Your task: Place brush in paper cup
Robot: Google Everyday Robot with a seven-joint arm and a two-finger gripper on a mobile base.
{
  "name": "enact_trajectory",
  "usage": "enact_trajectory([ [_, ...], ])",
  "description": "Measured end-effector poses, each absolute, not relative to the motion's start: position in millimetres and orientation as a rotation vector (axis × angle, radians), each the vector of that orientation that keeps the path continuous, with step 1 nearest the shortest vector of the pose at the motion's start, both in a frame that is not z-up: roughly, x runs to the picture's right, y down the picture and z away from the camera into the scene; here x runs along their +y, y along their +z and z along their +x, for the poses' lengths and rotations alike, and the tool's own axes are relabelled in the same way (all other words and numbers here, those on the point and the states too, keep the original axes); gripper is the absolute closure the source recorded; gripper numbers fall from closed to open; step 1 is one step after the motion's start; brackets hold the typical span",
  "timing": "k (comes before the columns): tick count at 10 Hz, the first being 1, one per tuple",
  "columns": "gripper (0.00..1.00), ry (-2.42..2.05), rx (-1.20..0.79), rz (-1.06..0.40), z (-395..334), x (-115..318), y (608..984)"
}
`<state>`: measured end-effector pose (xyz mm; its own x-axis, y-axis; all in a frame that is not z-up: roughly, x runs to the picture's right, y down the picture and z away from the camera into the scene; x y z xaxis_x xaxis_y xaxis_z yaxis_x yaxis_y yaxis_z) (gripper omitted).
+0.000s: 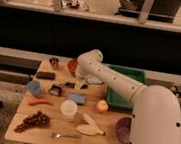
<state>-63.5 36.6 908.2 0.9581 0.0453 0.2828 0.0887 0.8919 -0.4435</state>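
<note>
The brush [57,89] lies on the wooden table [49,141], its round dark head with a pale centre to the left and its black handle running right toward the middle. The white paper cup [68,109] stands upright in front of it, apart from it. My gripper [80,83] points down from the white arm, just above the brush handle. The handle's tip is visible to the right of the gripper.
A green bin [128,87], orange bowl [73,65] and small metal cup [53,61] stand at the back. A black block [45,75], blue cup [34,87], blue sponge [78,99], apple [101,106], carrot [39,101], grapes [33,120], spoon [65,135], banana [90,129] and purple bowl [124,129] lie around.
</note>
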Motion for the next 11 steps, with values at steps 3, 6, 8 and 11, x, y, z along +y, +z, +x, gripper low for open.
enact_trajectory([
  [3, 0.2, -0.012, -0.283, -0.486, -58.4, 41.9, 911.4],
  [6, 0.2, -0.003, -0.278, -0.504, -53.2, 45.4, 916.4],
  [8, 0.2, -0.004, -0.282, -0.518, -52.7, 47.2, 922.0],
  [11, 0.25, -0.001, -0.28, -0.539, -47.1, 48.0, 931.0],
])
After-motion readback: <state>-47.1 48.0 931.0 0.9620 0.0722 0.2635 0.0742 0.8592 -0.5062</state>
